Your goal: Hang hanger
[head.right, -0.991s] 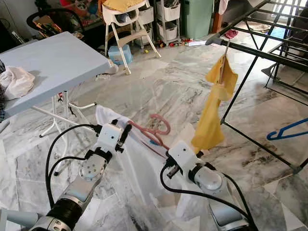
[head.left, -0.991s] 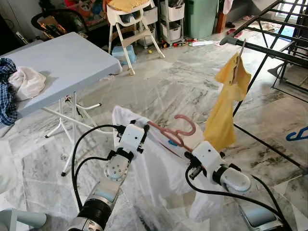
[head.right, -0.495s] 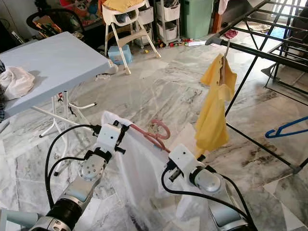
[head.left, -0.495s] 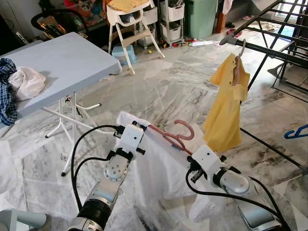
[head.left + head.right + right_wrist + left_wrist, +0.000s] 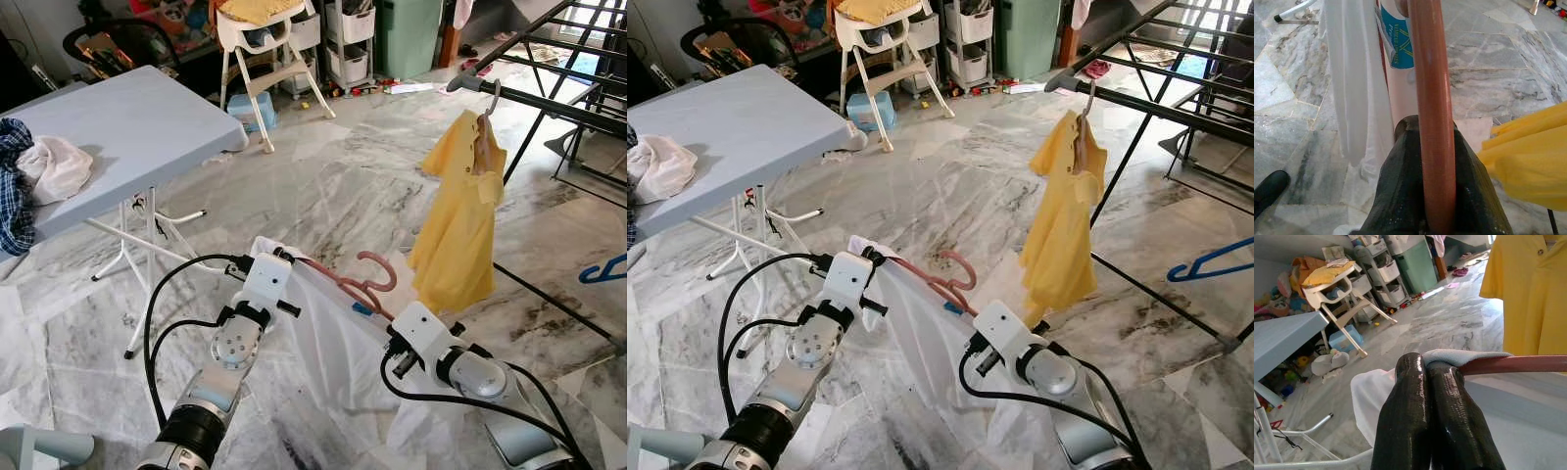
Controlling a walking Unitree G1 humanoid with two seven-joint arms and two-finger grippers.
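The pink hanger [image 5: 345,282] with the white garment [image 5: 328,338] on it is in the air between the two arms, not yet on the drying rack [image 5: 549,98]. The left gripper [image 5: 1426,374] is closed on one end of the hanger together with the cloth. The right gripper [image 5: 1430,134] is closed on the hanger's bar. A yellow polo shirt [image 5: 458,230] already hangs on the rack. I judge that lifting the hook to the rail remains.
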